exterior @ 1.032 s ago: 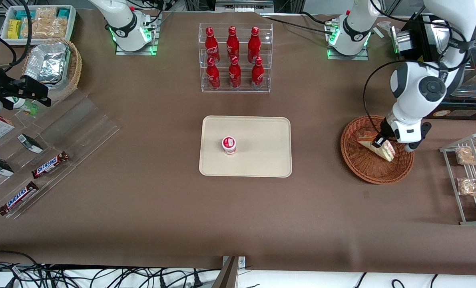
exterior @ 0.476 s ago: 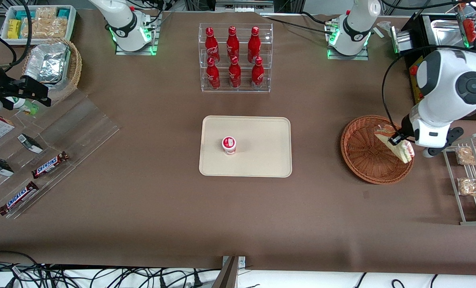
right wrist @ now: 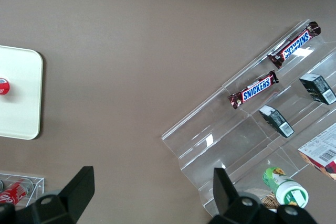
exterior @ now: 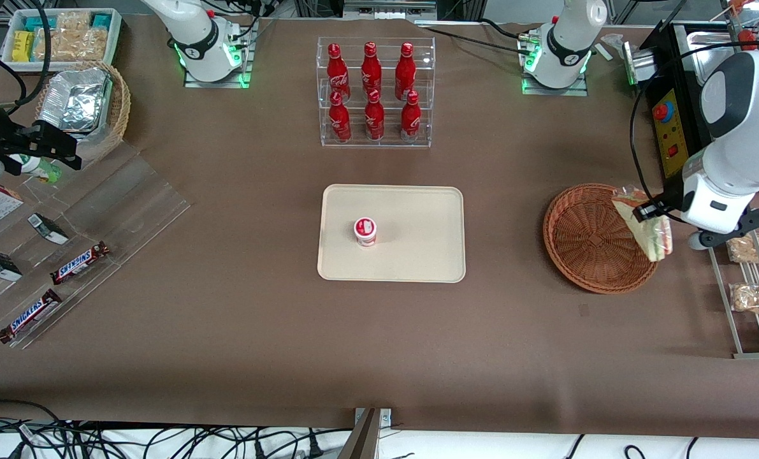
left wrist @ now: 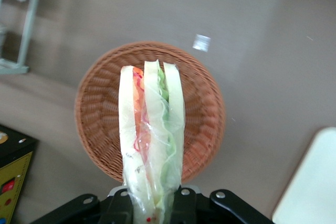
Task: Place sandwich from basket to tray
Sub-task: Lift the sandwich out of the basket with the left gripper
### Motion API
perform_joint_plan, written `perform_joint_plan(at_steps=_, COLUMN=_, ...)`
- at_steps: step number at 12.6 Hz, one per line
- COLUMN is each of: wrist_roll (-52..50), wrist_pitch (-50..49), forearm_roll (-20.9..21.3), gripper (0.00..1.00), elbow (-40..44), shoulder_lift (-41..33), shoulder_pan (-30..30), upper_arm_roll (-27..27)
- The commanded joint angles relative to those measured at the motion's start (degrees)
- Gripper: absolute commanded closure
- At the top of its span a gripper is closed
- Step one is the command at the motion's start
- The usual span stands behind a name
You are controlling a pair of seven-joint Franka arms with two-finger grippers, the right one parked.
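Gripper: the left arm's gripper (exterior: 652,214) is clamped on the sandwich and hangs in the air above the basket's rim, at the working arm's end of the table; in the wrist view its black fingers (left wrist: 122,203) press on the wedge from both sides.
Sandwich: the sandwich (exterior: 647,228) is lifted clear of the basket and tilted, one end pinched in the gripper and the other end hanging down over the basket's edge; the wrist view shows its cut face (left wrist: 152,145), three white bread slices with red and green filling under clear film.
Basket: the basket (exterior: 589,245), round and reddish-brown, sits on the table under the sandwich; its woven bottom (left wrist: 105,124) shows bare around the wedge.
Tray: the tray (exterior: 417,255) lies flat near the middle of the table, well apart from the basket, toward the parked arm's end.
Cup: a small white cup with a red lid (exterior: 365,231) stands upright on the tray.
Bottle display: a clear tiered stand with six red bottles (exterior: 373,95) stands farther from the front camera than the tray.
Snack rack: a metal wire rack with bagged beige snacks (exterior: 752,280) lies just beside the basket, at the table's working-arm edge.
Table: the table (exterior: 258,331) is covered in brown.
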Motion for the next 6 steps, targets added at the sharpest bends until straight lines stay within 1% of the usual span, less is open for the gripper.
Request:
perform_joint_plan(at_steps=1, wrist_roll=9.95, wrist_pitch=-3.16, forearm_roll=-5.61, gripper=1.00, elbow=4.26, shoulder_lift=0.78, shoulder_pan=-0.41, upper_arm_roll=-0.34)
perform_joint_plan(at_steps=2, wrist_roll=13.12, wrist_pitch=-5.17, forearm_roll=-5.62, gripper=1.00, elbow=5.40, shoulder_lift=0.87, shoulder_pan=-0.58, upper_arm_roll=-1.74)
perform_joint_plan(at_steps=4, wrist_roll=14.47, wrist_pitch=-5.72, forearm_roll=-5.53, gripper=1.00, elbow=6.64, shoulder_lift=0.96, shoulder_pan=-0.85, upper_arm_roll=-4.37)
perform_joint_plan(at_steps=6, wrist_roll=14.74, wrist_pitch=-5.37, forearm_roll=-4.83, gripper=1.00, elbow=7.08, shoulder_lift=1.13, shoulder_pan=-1.02, upper_arm_roll=-8.41)
